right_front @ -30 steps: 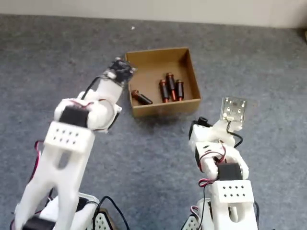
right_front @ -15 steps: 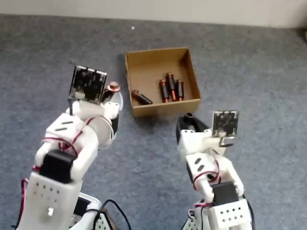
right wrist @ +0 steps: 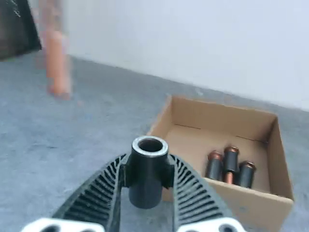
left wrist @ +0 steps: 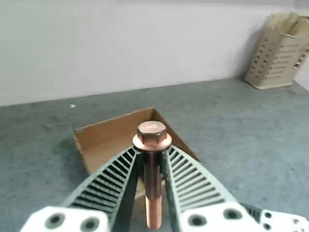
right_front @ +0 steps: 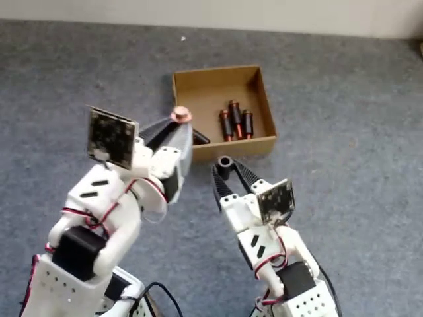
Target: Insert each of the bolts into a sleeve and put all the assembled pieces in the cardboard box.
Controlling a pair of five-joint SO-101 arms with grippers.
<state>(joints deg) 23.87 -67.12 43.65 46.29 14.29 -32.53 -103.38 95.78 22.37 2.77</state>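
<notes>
My left gripper is shut on a copper bolt, held upright with its flanged hex head up, just in front of the cardboard box's left corner. In the left wrist view the bolt stands between the ribbed fingers, with the box behind it. My right gripper is shut on a black sleeve, bore upward, a short way right of the bolt. The right wrist view shows the sleeve and, farther off, the blurred bolt.
Three assembled pieces lie side by side in the box, also seen as dark assembled pieces in the right wrist view. Another piece lies near the box's left wall. Grey carpet surrounds the box. A slatted beige basket stands by the far wall.
The left arm moved right toward the box's left side and raised the bolt upright. The right gripper swung left with the sleeve, ending close beside the bolt.
</notes>
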